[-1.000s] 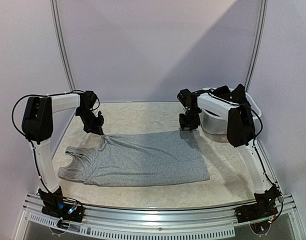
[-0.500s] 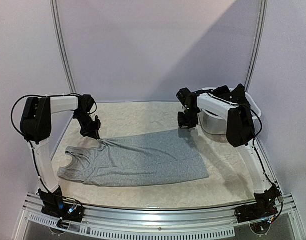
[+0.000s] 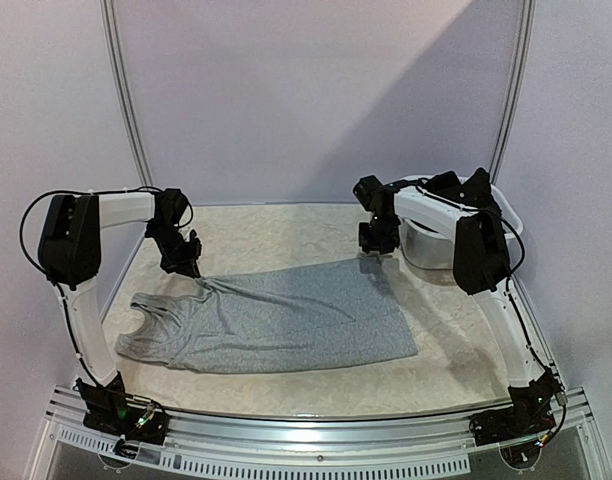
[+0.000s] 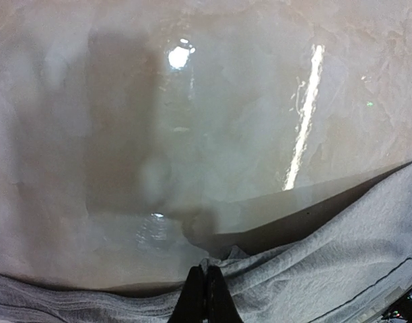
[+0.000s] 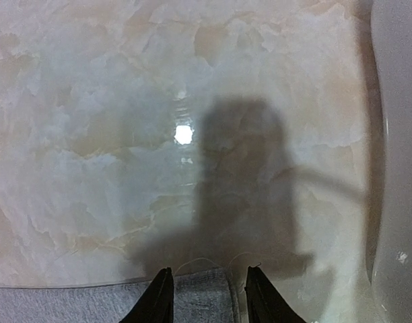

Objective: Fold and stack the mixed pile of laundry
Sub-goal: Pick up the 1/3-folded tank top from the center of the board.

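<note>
Since 1 s ago the left tool (image 3: 184,256) has shifted a bit toward the left edge of the bench (image 3: 286,228), dragging the far edge of the light grey sleeveless top (image 3: 276,320) w/ it. That edge now shows more creases near the shoulder. Right tool (image 3: 377,243) sits slightly higher over the top's far right corner than before.

Left tool: clenched on the top. In the left wrist view its fingers (image 4: 206,272) are pressed together w/ a bunched ridge of grey cloth (image 4: 327,256) pinched at the tips. The lifted edge throws a dark shadow on the glossy marbled bench (image 4: 226,101) just behind it.

Right tool: released. In the right wrist view the two black fingers stand apart (image 5: 209,272), the hem corner of the top (image 5: 199,296) lies flat on the bench (image 5: 91,134) between them, and nothing is gripped. The tool's shadow falls on the surface ahead.

The top lies spread across the middle of the bench, neck and arm openings to the left, hem to the right, mostly flat apart from the raised far-left edge.

White laundry basket (image 3: 426,248) stands at the far right of the bench, just beside the right tool and partly behind the right arm. Its pale wall runs down the right edge of the right wrist view (image 5: 398,168). Can't tell what's inside it.
</note>
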`<act>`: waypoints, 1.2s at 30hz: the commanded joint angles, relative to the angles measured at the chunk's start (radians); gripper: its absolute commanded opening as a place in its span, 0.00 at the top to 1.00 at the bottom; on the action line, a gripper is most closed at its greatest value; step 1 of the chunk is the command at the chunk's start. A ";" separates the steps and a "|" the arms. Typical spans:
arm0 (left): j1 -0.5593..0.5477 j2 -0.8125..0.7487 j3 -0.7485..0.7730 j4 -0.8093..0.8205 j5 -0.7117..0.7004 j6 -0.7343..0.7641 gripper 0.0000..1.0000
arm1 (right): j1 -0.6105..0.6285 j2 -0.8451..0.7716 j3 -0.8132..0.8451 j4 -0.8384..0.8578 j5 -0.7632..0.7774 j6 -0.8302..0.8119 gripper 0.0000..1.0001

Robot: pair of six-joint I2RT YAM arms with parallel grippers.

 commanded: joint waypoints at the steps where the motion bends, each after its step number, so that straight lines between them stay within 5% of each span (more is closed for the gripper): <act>1: 0.001 -0.027 -0.004 0.007 0.002 -0.009 1.00 | 0.002 0.016 0.020 0.005 -0.005 0.010 0.64; 13: -0.005 -0.018 0.014 -0.005 -0.001 -0.009 1.00 | 0.003 0.082 0.006 0.012 -0.035 -0.010 0.81; 20: -0.009 -0.008 0.035 -0.011 -0.002 -0.011 1.00 | 0.003 0.074 -0.008 0.017 -0.040 -0.025 1.00; 36: -0.041 -0.033 0.092 -0.011 0.013 -0.030 1.00 | 0.002 -0.190 -0.154 0.075 -0.038 -0.093 1.00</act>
